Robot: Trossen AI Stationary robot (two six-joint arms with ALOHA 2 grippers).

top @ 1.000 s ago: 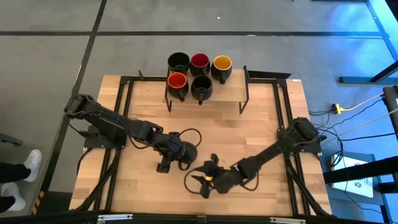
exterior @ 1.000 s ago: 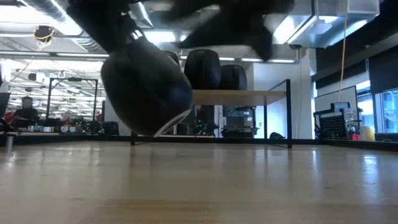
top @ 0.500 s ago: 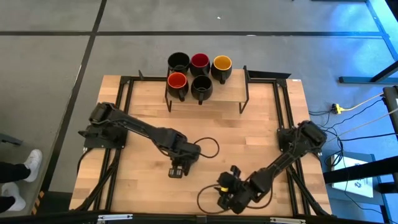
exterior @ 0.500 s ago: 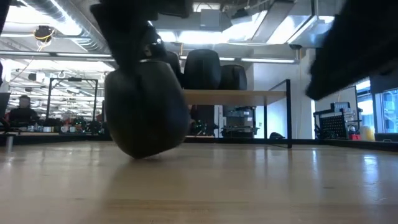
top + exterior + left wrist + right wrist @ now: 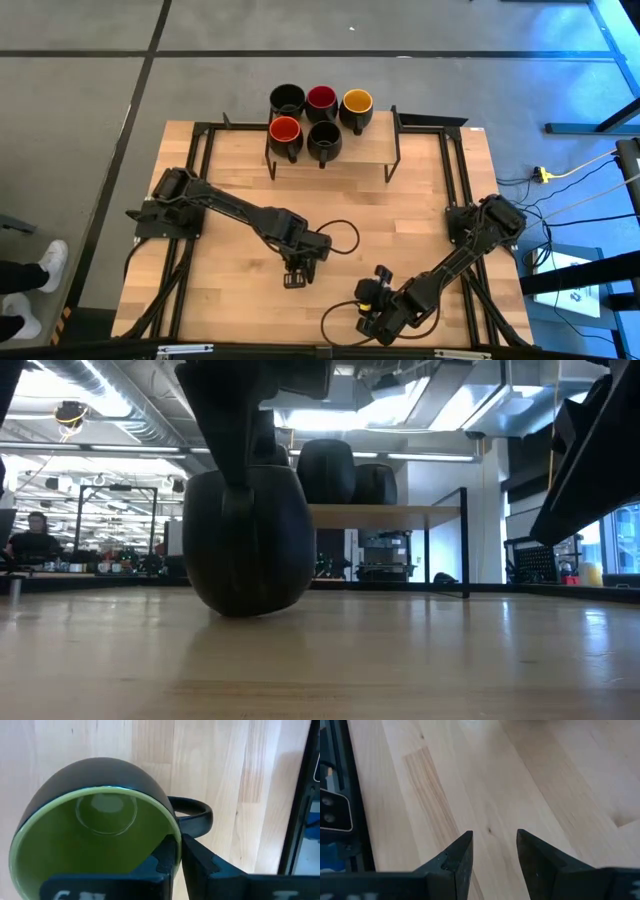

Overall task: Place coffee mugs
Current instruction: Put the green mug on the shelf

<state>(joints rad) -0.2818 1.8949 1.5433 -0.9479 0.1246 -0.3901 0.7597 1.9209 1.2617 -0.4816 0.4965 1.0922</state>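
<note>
Overhead, the left gripper point(image 5: 296, 268) sits near the centre of the pale wooden table point(image 5: 420, 200), pinching the rim of a dark round mug with a green inside point(image 5: 301, 253). 5 other dark handled mugs point(image 5: 322, 117) stand on the low wooden shelf point(image 5: 370, 150) at 12 o'clock. The right gripper point(image 5: 367, 308) waits at 5 o'clock.

Low down, the green-lined mug point(image 5: 248, 540) appears to rest on the table.

From the left wrist, 1 finger is inside the green wall point(image 5: 85, 840) and 1 outside, beside the handle point(image 5: 192, 815). Glazed ceramic is probably stiff, slick, weighty and breakable, so the rim pinch needs firmness.

From the right wrist, those fingers point(image 5: 457, 857) stand parted, empty.
</note>
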